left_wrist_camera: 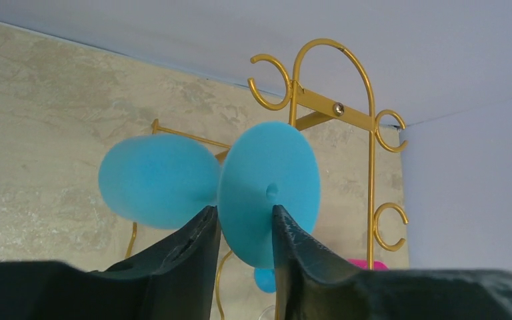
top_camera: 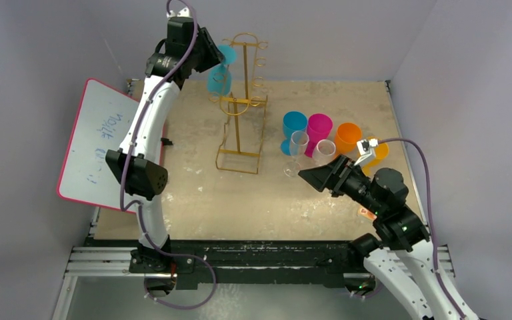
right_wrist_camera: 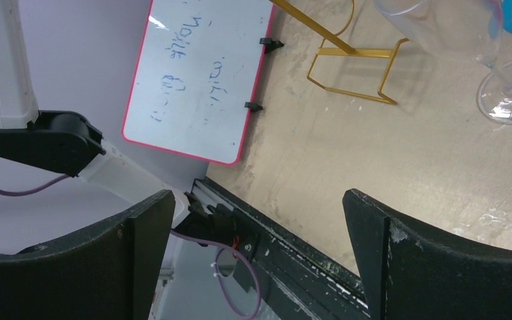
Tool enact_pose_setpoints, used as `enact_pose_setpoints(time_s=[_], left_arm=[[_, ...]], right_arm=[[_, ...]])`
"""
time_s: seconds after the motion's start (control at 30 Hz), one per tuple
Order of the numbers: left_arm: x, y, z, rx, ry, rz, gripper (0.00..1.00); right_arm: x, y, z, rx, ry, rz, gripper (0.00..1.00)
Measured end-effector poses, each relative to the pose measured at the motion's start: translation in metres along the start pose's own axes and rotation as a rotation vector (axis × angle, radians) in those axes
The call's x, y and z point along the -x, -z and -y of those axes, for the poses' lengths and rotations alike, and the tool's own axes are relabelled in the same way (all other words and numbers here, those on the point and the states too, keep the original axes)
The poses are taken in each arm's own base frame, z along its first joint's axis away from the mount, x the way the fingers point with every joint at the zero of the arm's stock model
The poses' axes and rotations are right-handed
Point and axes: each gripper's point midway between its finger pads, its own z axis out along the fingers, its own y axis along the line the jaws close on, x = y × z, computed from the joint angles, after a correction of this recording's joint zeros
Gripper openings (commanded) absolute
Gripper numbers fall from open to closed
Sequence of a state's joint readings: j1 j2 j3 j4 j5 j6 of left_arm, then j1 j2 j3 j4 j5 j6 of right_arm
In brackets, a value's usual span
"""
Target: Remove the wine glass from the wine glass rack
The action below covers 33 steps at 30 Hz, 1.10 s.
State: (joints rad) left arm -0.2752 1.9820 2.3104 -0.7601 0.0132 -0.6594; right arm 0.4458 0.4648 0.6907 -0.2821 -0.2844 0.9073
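Wine glass (top_camera: 219, 80) at nine o'clock of the rack (top_camera: 243, 107); raised left end effector (left_wrist_camera: 242, 217) brackets its foot, grip unclear; right end effector (right_wrist_camera: 259, 197) gapes empty.

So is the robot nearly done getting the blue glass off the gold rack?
Not yet. Done: the left jaws are up at the blue wine glass, one each side of its foot. In hand: the grab, though I can't tell if it's tight. Left: lifting the glass off the gold rack, where it hangs.
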Motion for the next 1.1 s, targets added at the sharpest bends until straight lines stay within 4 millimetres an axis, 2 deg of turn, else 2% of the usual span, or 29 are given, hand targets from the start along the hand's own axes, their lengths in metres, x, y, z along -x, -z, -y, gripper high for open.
enact_pose_setpoints(time_s=[0.17,0.27,0.33,0.37,0.43,0.53,0.73,0.93,1.1], left_arm=[[0.004,0.0,0.001,0.001,-0.001,0.014,0.21],[0.007,0.001,0.002,0.0,-0.004,0.028,0.22],[0.008,0.001,0.001,0.002,-0.01,0.031,0.29],[0.008,0.001,0.001,0.004,-0.016,0.031,0.28],[0.007,0.001,-0.002,0.017,-0.028,0.029,0.21],[0.011,0.002,-0.003,0.023,-0.036,0.045,0.17],[0.017,0.004,-0.003,0.033,-0.052,0.064,0.0],[0.018,0.004,-0.001,0.028,-0.037,0.07,0.0],[0.014,-0.003,0.01,-0.032,0.033,0.058,0.0]], right_arm=[[-0.002,-0.004,0.004,-0.013,0.001,-0.015,1.0],[-0.002,-0.005,0.004,-0.015,0.004,-0.019,1.0],[-0.002,-0.005,0.004,-0.012,0.005,-0.02,1.0],[-0.003,-0.005,0.003,-0.011,0.005,-0.022,1.0],[-0.003,-0.005,0.003,-0.009,0.004,-0.025,1.0],[-0.003,-0.005,0.003,-0.012,0.003,-0.027,1.0],[-0.003,-0.005,0.003,-0.016,0.002,-0.031,1.0],[-0.001,-0.001,-0.002,-0.014,0.006,-0.028,1.0],[0.004,0.003,-0.01,0.005,0.016,-0.013,1.0]])
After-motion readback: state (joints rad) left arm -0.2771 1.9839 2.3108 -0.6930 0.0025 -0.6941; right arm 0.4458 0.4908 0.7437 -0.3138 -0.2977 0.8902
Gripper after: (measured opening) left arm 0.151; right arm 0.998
